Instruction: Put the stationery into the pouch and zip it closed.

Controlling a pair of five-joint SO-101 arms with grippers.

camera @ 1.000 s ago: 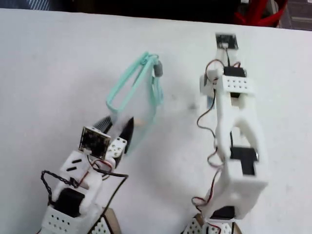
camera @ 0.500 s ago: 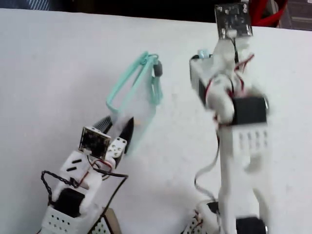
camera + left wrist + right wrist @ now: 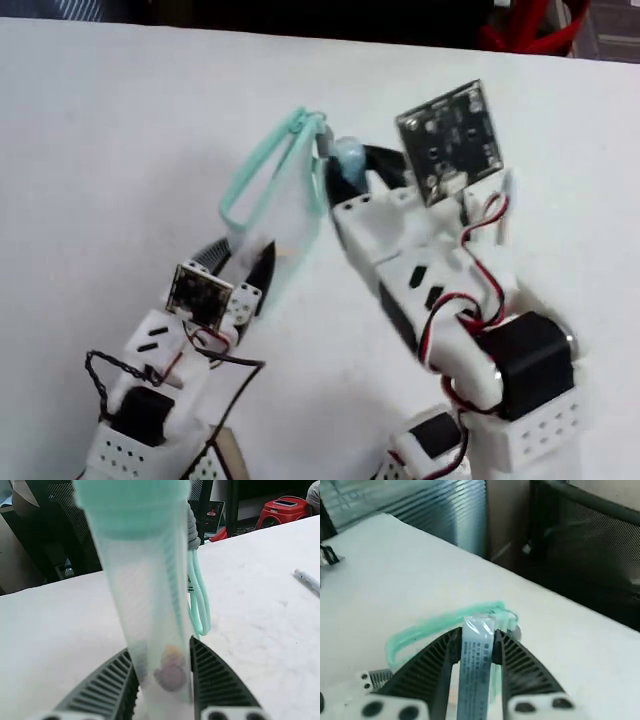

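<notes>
Stretching across the white surface (image 3: 120, 120), the translucent pouch (image 3: 275, 200) is the largest of the task's things. Its long axis runs from the left gripper (image 3: 240, 262) at its near end away to the grey zipper pull (image 3: 324, 143) at its far end. Its mint-rimmed mouth looks spread open along that axis and seems to face upward.

The left gripper's fingers (image 3: 107, 690) are closed on the pouch's near end, one on each side wall, pinching the material between them. The right gripper (image 3: 350, 165) sits just beside the pouch's far end, next to the zipper pull. Its fingers (image 3: 520, 665) are clamped on a blue-wrapped piece (image 3: 477, 650) of stationery. The piece's long axis lies along the fingers and its free tip points toward the pouch's mouth. In the right wrist view the mint rim sits just past that tip.

The right arm is therefore the nearer one for loading. The move likely turns on bringing the tip over the open slot from the zipper-pull end rather than across the rim.

A small pinkish item (image 3: 169, 672) already rests inside the pouch between the left fingers. A white pen (image 3: 307, 581) lies on the surface well apart from the pouch.
</notes>
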